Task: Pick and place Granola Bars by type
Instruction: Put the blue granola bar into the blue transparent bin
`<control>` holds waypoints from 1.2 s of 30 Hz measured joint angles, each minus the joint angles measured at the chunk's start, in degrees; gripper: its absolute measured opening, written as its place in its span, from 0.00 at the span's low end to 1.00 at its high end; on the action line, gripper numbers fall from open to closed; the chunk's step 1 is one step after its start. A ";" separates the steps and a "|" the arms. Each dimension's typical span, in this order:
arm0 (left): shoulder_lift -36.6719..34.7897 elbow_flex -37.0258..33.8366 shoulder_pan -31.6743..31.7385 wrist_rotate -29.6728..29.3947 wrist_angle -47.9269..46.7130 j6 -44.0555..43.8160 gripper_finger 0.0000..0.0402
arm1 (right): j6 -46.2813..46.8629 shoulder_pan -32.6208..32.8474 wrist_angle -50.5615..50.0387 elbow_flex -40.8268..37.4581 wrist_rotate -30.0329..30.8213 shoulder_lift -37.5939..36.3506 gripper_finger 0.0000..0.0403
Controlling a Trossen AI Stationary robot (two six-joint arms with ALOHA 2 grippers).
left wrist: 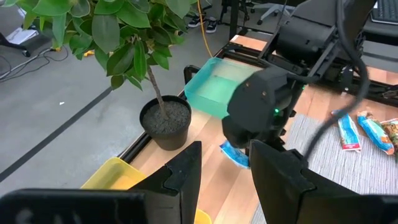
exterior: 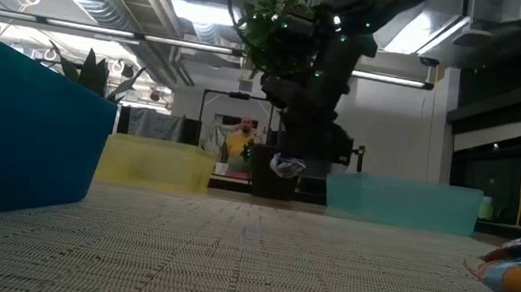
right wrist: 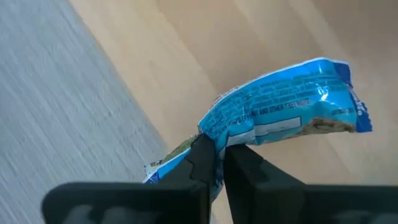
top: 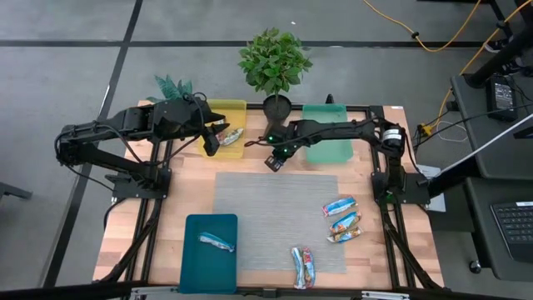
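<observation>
The right end effector (top: 273, 162) is positioned above the wooden counter (top: 187, 187), just off the far edge of the grey mat (top: 275, 221), between the yellow tray (top: 229, 108) and the light green tray (top: 329, 146). Its fingers are closed on one end of a blue-wrapped granola bar (right wrist: 283, 106). The right wrist view shows the wrapper pinched between the two fingertips, with the rest of the bar extending over bare wood. In the low view, the bar (exterior: 285, 165) hangs clear of the surface beneath the arm.

The left end effector (top: 211, 143) is positioned over the yellow tray. Its fingers (left wrist: 180, 177) stand partly apart, with nothing between them. One granola bar (top: 231, 137) lies in the yellow tray, just beside this end effector.

Remaining bars:
- One bar (top: 216, 242) lies in the dark teal tray (top: 196, 267) at the near left of the counter.
- Three bars (top: 342, 218) lie close together on the right side of the mat.
- Two bars (top: 303, 267) lie side by side at the mat's near edge.

A potted plant (top: 275, 62) stands at the far edge of the counter, between the yellow and light green trays.
</observation>
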 joint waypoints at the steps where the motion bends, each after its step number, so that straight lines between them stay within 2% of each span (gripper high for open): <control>1: -0.01 0.00 -0.01 0.02 -0.01 0.00 0.32 | -0.90 0.30 -0.87 0.00 0.01 -0.01 0.08; 9: -0.01 0.00 -0.01 -0.28 -0.02 0.50 0.32 | -6.83 3.40 -8.26 0.00 0.90 -5.29 0.03; 15: 0.00 0.00 -0.01 -0.42 -0.02 0.48 0.32 | -8.02 6.68 -10.93 -0.46 6.77 -15.40 0.10; 24: -0.01 0.00 0.00 -0.61 0.02 0.48 0.32 | -10.90 11.35 -6.32 -0.48 7.73 -28.45 0.03; 31: -0.01 0.00 -0.01 -0.59 -0.01 -0.69 0.32 | -15.98 13.93 -6.71 -0.55 9.20 -32.14 0.09; 36: 0.07 0.00 -0.01 -0.51 -0.01 -2.49 0.32 | -22.26 15.99 -6.16 -0.57 9.32 -32.97 0.04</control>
